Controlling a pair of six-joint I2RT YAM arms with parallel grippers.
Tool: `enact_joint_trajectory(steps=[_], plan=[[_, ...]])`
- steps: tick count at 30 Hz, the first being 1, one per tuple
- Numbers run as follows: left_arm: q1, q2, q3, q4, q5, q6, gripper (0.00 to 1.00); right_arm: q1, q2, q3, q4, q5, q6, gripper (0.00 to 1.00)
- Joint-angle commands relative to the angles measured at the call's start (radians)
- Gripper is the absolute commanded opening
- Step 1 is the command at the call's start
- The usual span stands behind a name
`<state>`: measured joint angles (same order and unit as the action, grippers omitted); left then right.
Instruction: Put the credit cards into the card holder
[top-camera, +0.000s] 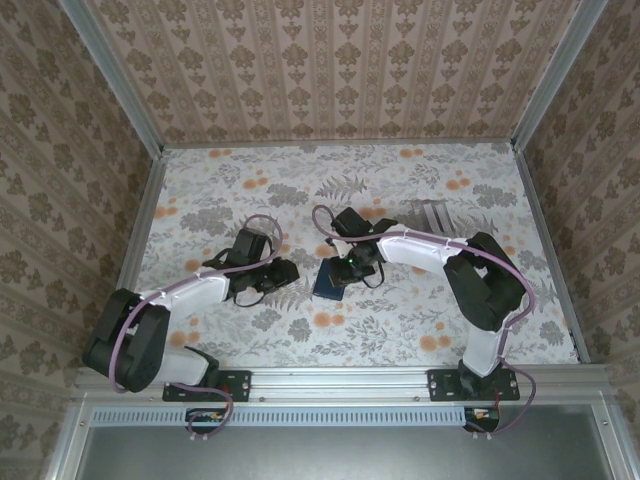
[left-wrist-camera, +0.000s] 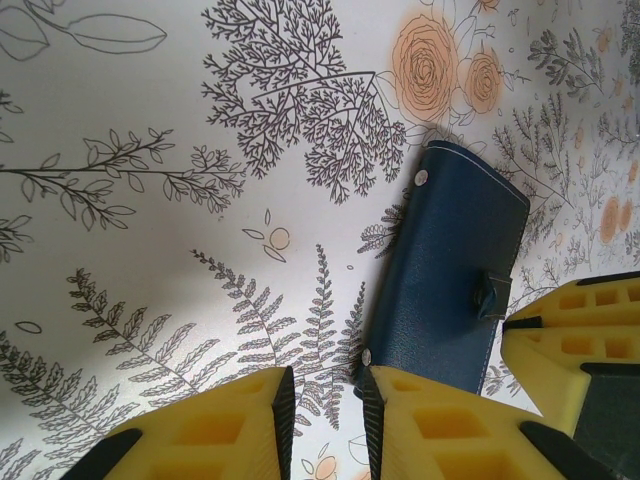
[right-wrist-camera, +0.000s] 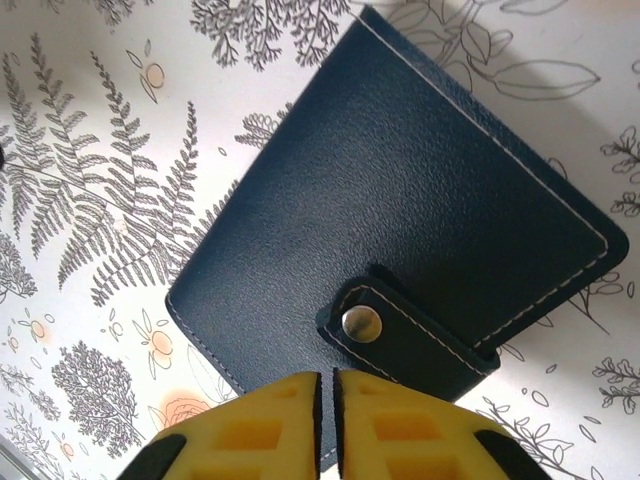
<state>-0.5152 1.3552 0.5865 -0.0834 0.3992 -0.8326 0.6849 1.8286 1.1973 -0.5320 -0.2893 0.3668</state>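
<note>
Lying snapped closed, card holder (right-wrist-camera: 400, 200) sits just beyond right gripper (right-wrist-camera: 327, 425), fingers almost together, nothing visibly held; left gripper (left-wrist-camera: 322, 425) beside it, narrowly parted, empty.

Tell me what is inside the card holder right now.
The card holder lies folded shut on the floral table, with its snap strap fastened. Only its navy outside shows; whatever is inside is covered and cannot be seen.

Card holder (right-wrist-camera: 400, 200) edge is hidden by right gripper (right-wrist-camera: 327, 420); far-right striped pieces (top-camera: 432, 212) are too small to identify.
</note>
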Motion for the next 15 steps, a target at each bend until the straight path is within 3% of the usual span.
enact_joint_trajectory(steps=[1, 15], plan=[[0.006, 0.013, -0.013, -0.026, 0.003, 0.024, 0.28, -0.002, 0.016, 0.036, -0.031, 0.025, -0.004, 0.17], [0.006, 0.0, -0.008, -0.048, -0.015, 0.033, 0.31, -0.008, 0.101, 0.055, -0.02, 0.078, -0.033, 0.15]])
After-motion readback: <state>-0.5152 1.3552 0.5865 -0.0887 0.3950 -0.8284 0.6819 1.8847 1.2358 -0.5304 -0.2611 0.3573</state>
